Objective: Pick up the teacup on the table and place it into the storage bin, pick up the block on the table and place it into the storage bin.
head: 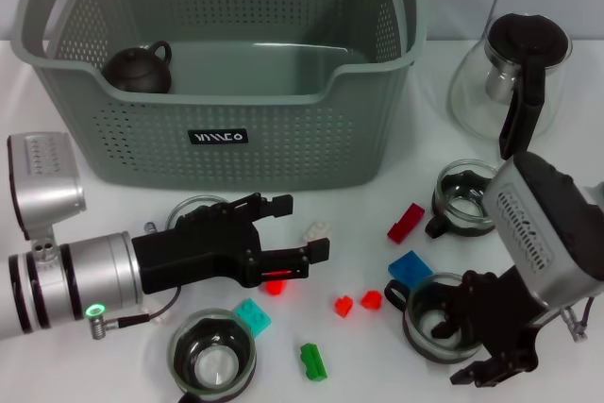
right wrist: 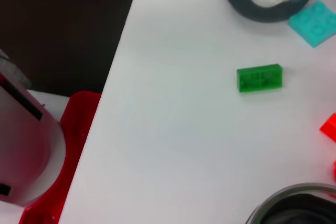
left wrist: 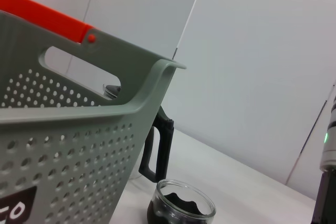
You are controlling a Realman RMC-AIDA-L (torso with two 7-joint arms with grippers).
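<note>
Glass pitcher (head: 505,73) with black lid right of basket, dark clay teapot (head: 139,69) inside.

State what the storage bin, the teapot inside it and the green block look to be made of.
Storage bin: moulded plastic, matte grey-green, judging by its perforated walls and orange handle tips. Teapot: probably unglazed clay, dark brown with a dull sheen. Green block: glossy hard plastic, studded like a toy brick.

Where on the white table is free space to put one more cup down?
The bare strip before the grey-green perforated storage bin, toward the glass pitcher, is free. The table edge past the green block is bare as well. Between the left gripper and right gripper, cups and blocks crowd.
</note>
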